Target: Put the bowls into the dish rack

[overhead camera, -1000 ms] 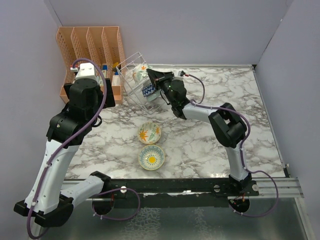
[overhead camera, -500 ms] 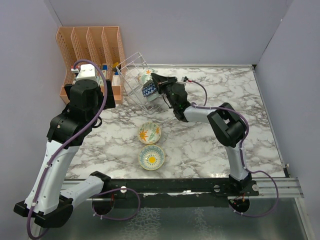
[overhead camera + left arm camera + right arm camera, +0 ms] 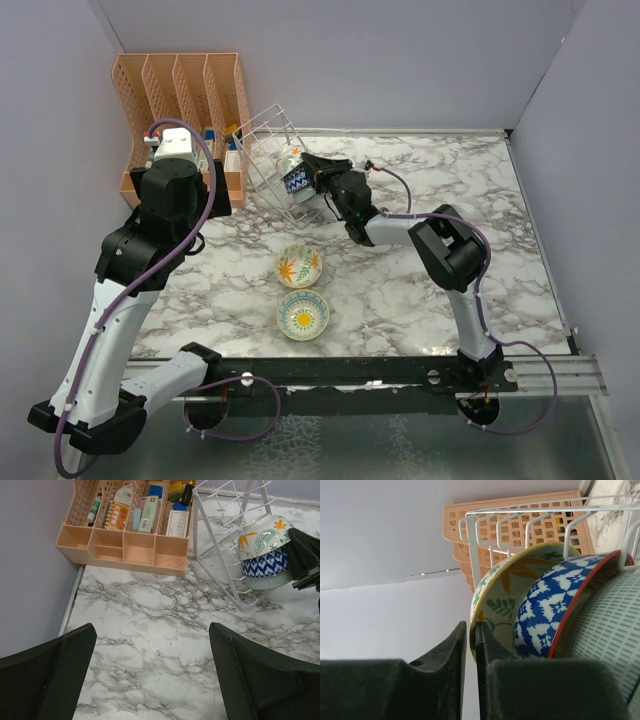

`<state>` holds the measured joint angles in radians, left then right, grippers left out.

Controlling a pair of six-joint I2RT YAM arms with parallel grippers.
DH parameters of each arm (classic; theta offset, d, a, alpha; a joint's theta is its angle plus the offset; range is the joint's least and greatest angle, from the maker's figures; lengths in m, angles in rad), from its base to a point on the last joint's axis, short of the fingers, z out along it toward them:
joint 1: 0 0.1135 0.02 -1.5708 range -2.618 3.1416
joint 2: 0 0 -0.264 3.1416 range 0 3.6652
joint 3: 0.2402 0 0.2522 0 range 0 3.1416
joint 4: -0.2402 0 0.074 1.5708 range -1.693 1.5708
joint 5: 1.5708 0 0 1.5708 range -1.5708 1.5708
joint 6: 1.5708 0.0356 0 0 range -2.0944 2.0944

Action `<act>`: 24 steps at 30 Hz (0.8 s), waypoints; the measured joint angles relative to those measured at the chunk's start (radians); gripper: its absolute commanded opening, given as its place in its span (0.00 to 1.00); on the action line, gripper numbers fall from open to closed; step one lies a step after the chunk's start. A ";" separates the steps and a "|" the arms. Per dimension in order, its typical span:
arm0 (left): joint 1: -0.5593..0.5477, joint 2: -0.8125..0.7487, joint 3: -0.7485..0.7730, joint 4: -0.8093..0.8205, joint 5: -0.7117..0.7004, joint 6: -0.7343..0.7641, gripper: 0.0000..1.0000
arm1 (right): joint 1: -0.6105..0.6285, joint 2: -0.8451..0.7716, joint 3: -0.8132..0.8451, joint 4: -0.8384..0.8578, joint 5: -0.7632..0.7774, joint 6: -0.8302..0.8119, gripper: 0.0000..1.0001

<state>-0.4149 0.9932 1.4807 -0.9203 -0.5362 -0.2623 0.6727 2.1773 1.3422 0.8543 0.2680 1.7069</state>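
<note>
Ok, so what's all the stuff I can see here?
Bowls in rack: three, leafy, blue-white zigzag and teal, stacked on edge.
Bowls on table: two, orange flower and yellow sun inside, in the middle.
Rack: one, white wire, tilted, at the back.
Organizer: one, orange, back left corner, full of small supplies.
Table: one, grey-white marble.
Arms: two, black and white, near edge.
Left pincer: open, above bare table.
Right pincer: nearly closed, beside the racked bowls.

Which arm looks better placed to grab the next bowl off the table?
Probably the left arm: its jaws hang wide open and free, while the right arm is stretched out at the rack. The flower bowl and sun bowl wait mid-table.
</note>
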 measured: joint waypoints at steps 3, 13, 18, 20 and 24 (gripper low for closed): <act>0.000 0.001 0.000 0.000 0.000 0.000 0.99 | 0.000 0.001 -0.004 -0.003 -0.003 0.016 0.24; 0.000 0.003 -0.003 0.008 0.001 0.000 0.99 | 0.000 -0.017 -0.043 -0.023 -0.008 0.049 0.37; 0.000 0.005 -0.004 0.010 0.013 -0.001 0.99 | 0.000 -0.069 -0.096 -0.040 -0.018 0.055 0.39; 0.000 0.005 -0.004 0.012 0.017 -0.001 0.99 | 0.000 -0.088 -0.114 -0.041 -0.020 0.056 0.39; 0.000 0.005 -0.004 0.014 0.026 -0.005 0.99 | -0.001 -0.129 -0.163 -0.040 -0.022 0.059 0.39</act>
<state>-0.4149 0.9981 1.4765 -0.9058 -0.5106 -0.2672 0.6720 2.0487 1.1793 0.8139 0.2462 1.7660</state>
